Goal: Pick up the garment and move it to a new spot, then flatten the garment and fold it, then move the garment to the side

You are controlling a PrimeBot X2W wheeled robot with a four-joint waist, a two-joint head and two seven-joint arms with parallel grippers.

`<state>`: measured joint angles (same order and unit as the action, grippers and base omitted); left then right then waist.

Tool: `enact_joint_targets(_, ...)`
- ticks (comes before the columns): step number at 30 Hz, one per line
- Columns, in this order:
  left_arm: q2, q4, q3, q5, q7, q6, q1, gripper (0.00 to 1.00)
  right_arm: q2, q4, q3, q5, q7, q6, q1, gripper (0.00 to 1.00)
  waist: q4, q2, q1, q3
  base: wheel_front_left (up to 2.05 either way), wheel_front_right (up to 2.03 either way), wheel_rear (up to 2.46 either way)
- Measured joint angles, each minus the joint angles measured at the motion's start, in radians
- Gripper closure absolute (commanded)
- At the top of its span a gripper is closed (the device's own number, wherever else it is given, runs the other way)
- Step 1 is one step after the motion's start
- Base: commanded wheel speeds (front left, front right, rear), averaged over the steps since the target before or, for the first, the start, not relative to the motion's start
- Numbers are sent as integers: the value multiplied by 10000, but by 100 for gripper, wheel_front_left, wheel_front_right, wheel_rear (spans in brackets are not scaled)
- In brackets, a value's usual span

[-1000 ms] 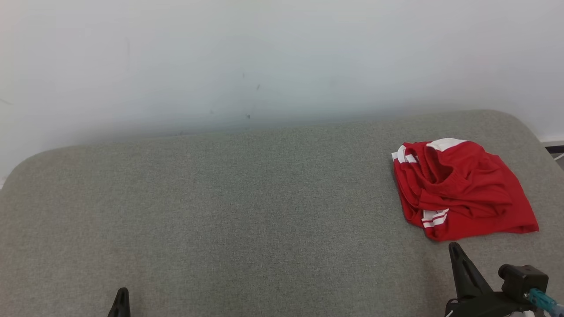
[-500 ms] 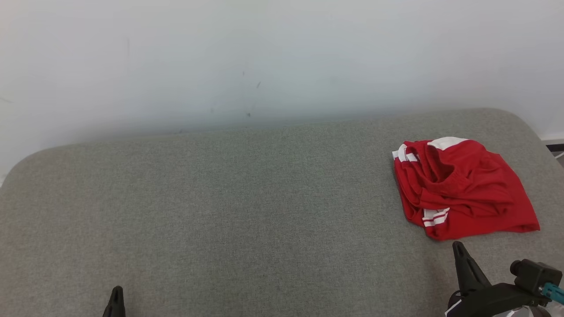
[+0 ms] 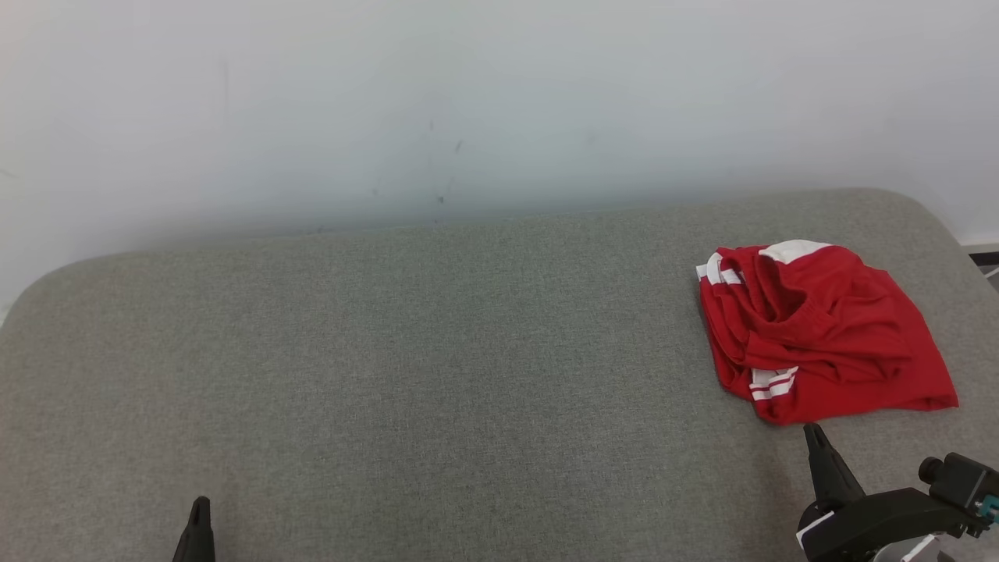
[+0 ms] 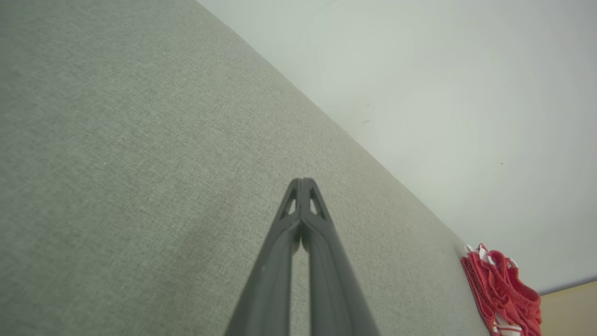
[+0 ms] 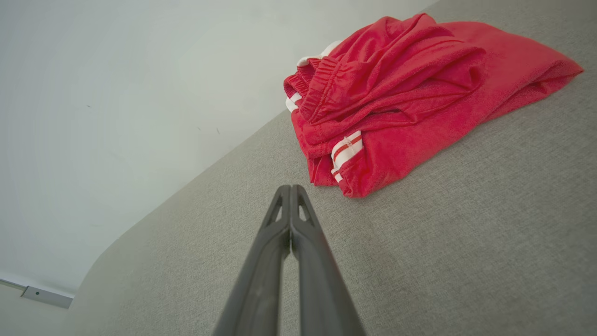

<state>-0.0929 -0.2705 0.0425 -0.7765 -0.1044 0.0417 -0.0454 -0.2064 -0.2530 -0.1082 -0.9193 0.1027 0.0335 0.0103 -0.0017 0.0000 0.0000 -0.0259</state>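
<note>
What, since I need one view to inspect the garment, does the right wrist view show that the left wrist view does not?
Right wrist view: the right gripper, shut, just short of the red garment, with its gathered waistband and white striped trim clear. Left wrist view: the left gripper, shut, over bare fabric surface, the garment far off and small. Both: fabric surface, garment, white wall.

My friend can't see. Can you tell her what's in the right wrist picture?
A crumpled red garment with white stripes lies on a grey fabric surface, just beyond the right tool, whose two dark fingers are pressed shut. A pale wall is behind.
</note>
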Motion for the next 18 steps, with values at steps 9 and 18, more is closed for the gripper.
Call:
enact_joint_targets(9,65,-29,-213,-1235,357,119,164,100,245,-52,364,-974,-339,-249,84,100,3,0,0,42,0,0,0)
enact_joint_targets(18,163,-61,-414,-2579,702,217,366,100,510,-119,769,-2125,-713,-485,216,100,6,0,0,89,0,0,0)
